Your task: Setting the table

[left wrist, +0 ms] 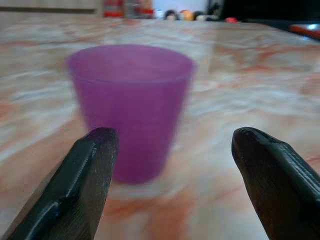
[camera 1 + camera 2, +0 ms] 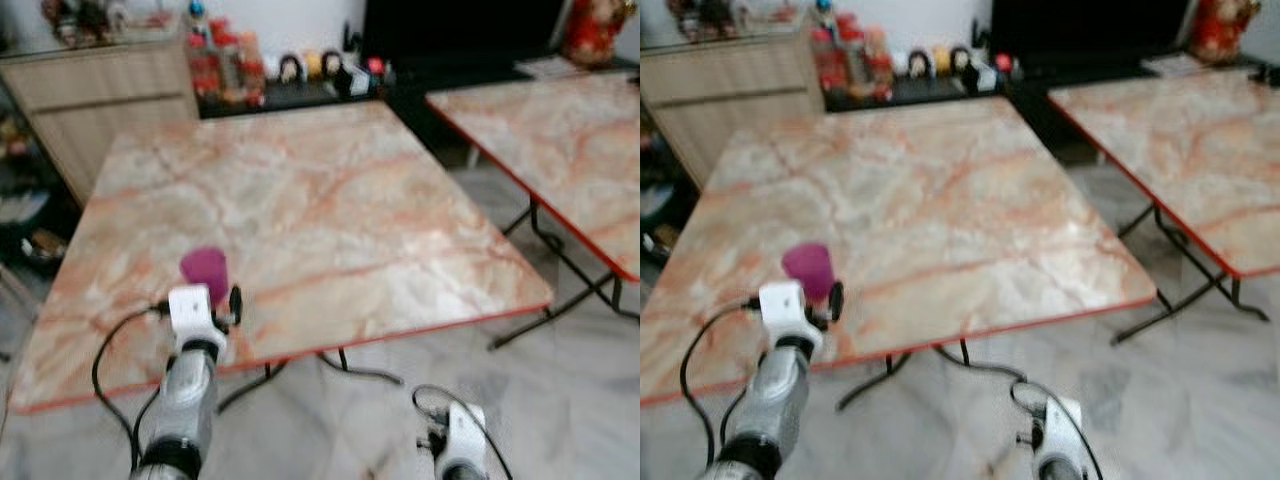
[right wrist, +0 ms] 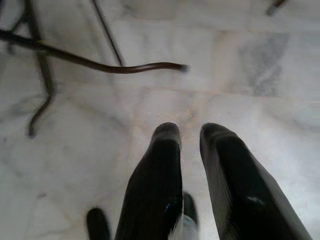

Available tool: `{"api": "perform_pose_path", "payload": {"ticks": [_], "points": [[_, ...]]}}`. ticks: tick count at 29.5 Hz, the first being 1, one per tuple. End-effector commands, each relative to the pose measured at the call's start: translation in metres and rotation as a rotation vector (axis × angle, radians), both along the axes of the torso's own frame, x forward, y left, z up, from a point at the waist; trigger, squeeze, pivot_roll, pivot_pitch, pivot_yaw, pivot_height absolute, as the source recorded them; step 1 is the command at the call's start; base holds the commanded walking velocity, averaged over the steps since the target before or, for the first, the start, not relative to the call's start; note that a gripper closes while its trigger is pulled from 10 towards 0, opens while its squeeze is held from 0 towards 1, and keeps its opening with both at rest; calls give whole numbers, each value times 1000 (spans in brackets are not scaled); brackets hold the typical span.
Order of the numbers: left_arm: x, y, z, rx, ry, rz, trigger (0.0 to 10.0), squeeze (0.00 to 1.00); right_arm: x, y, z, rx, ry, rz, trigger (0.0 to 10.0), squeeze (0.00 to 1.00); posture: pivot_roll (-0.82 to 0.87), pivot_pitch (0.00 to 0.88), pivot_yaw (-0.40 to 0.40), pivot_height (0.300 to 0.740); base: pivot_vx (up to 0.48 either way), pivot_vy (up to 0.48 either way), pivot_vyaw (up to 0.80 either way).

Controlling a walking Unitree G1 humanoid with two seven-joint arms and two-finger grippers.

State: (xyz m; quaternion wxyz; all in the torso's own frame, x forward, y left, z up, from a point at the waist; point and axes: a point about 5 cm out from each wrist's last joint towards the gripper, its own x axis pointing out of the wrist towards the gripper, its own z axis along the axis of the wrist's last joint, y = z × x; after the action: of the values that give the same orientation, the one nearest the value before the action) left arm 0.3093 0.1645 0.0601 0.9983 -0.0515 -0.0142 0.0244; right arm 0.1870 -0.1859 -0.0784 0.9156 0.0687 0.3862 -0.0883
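Here the left tool (image 1: 170, 185) is spreading wide just short of the purple cup (image 1: 131, 107) on the desk (image 2: 330, 200), likely lining up a grasp; the right tool (image 3: 192, 165) is hanging narrow over the floor.

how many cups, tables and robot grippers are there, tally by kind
purple cup: 1
marble-top tables: 2, near table, far table
grippers: 2, left gripper, right gripper
total: 5

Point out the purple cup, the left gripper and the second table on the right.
purple cup (image 1: 131, 110), left wrist view, middle of its side wall.
left gripper (image 1: 172, 180), left wrist view, midway between its open fingertips.
second table (image 2: 560, 130), left eye view, bare marbled top.
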Motion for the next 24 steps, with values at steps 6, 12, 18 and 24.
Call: {"api": "perform_pose_path", "payload": {"ticks": [6, 12, 18, 24], "points": [[-5, -3, -2, 5, -6, -12, 10000, 0, 1, -3, 1, -10, -6, 0, 10000, 0, -14, 0, 12, 740, 0, 0, 0], [-5, 0, -6, 53, 27, -3, 10000, 0, 2, -1, 1, -9, -7, 4, 10000, 0, -10, 0, 12, 740, 0, 0, 0], [-3, -3, -6, 41, 35, -12, 10000, 1000, 2, -2, 1, -10, -5, 4, 10000, 0, -14, 0, 11, 740, 0, 0, 0], [-1, -7, -5, 40, 39, -41, 10000, 1000, 2, -2, 1, -12, -6, 4, 10000, 0, -18, 0, 9, 740, 0, 0, 0]]}}
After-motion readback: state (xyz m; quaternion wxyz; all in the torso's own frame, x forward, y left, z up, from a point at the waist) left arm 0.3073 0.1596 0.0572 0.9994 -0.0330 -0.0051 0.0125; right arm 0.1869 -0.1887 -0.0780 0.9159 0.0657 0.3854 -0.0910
